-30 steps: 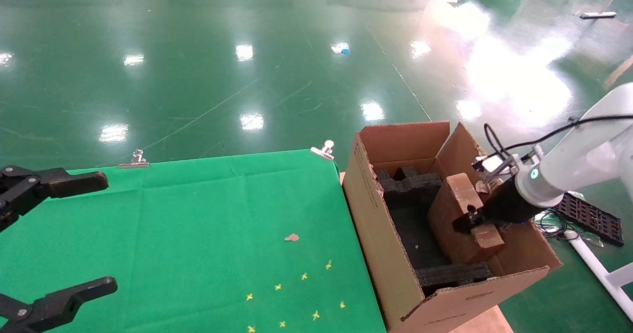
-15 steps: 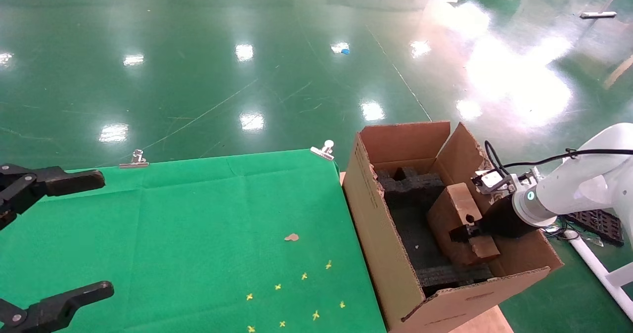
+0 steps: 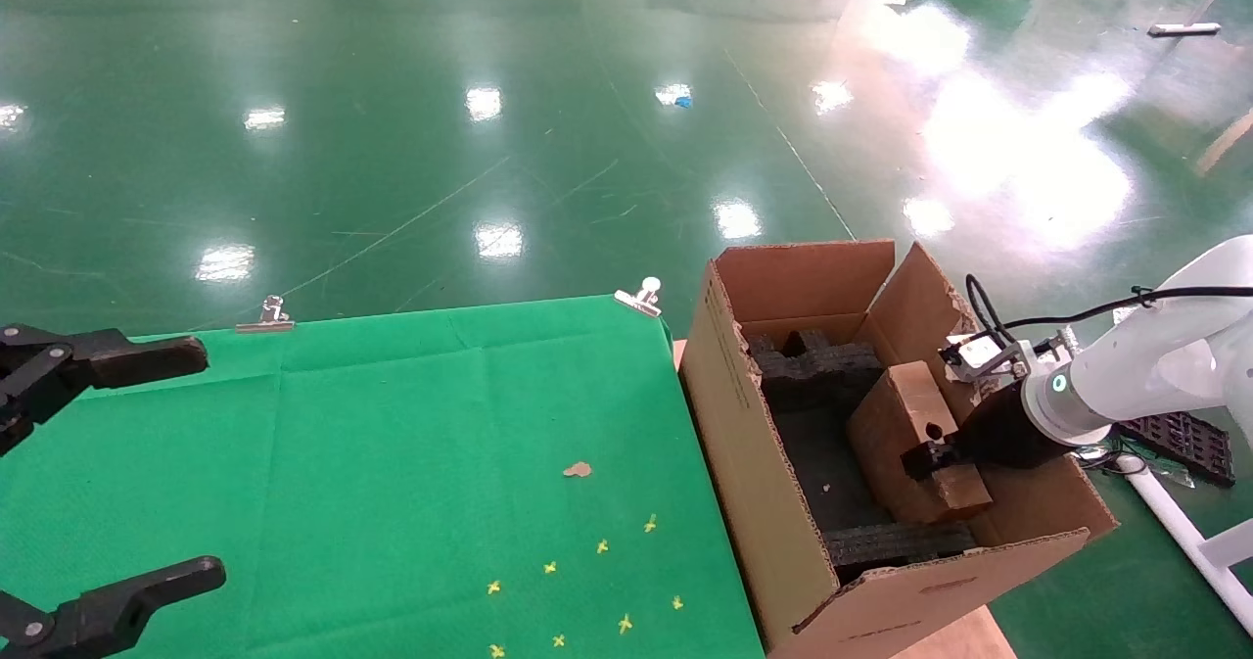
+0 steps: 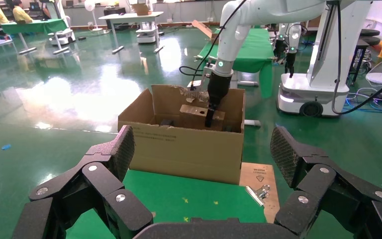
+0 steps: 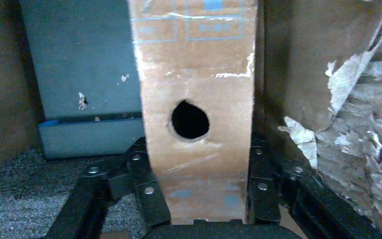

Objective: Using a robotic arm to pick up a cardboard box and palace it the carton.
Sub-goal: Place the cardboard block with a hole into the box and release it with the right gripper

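My left gripper [image 3: 108, 463] hangs idle and spread wide over the green cloth [image 3: 392, 444]. Past the cloth's edge, my right gripper [image 3: 935, 458] reaches down into the carton [image 3: 773, 502], loosening on both sides of the box [image 5: 196, 99]. The box leans tilted inside the carton, between the black foam blocks [image 3: 817, 370], beside the torn flap [image 5: 363, 114].

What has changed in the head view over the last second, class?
The right tool, shut on the small box, dropped lower into the carton, carrying the box deeper between the foam blocks. The grip began to loosen and the open left tool over the green cloth spread wider; the carton stayed as before.
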`<state>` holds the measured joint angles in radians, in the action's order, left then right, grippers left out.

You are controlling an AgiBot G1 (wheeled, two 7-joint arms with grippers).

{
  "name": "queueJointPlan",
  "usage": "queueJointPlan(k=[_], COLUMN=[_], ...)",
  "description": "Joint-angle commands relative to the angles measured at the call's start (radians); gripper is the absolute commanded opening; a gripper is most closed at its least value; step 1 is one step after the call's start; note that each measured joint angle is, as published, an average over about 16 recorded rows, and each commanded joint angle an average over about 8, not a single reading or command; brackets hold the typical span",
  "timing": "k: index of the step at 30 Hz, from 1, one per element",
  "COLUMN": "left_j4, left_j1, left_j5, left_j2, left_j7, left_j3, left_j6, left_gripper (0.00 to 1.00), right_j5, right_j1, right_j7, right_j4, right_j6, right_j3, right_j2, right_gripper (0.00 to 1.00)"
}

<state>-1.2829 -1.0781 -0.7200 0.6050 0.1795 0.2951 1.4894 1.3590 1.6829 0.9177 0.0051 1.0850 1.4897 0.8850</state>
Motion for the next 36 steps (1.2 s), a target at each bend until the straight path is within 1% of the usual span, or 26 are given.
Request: queueJointPlan(k=[1,11,18,24,31,36], left_j4=[0.000,0.000,0.000,0.000,0.000,0.000], left_j1=[0.000,0.000,0.000,0.000,0.000,0.000], left_j5=[0.000,0.000,0.001,0.001,0.001,0.001], left_j2=[0.000,0.000,0.000,-0.001,-0.001,-0.001], left_j7=[0.000,0.000,-0.001,-0.001,-0.001,-0.001], left_j3=[0.000,0.001,0.001,0.001,0.002,0.002], left_j6=[0.000,0.000,0.000,-0.001,-0.001,-0.001], left_gripper=[1.00,1.00,1.00,1.00,1.00,1.00], right_j5=[0.000,0.003,-0.004,-0.031,-0.087,-0.135], right_j1=[0.002,0.039,0.096,0.204,0.370,0.422], right_j7=[0.001,-0.006,-0.024,-0.072,-0.187,-0.266], right_j4=[-0.001,0.001,0.008,0.031,0.088,0.126], right_j6=[0.001,0.013,0.027,0.053,0.078,0.058], right_j3=[0.000,0.002,-0.003,-0.023,-0.067,-0.105], right_j2=[0.001,0.001,-0.009,-0.038,-0.097,-0.139], right_gripper=[1.00,1.00,1.00,1.00,1.00,1.00])
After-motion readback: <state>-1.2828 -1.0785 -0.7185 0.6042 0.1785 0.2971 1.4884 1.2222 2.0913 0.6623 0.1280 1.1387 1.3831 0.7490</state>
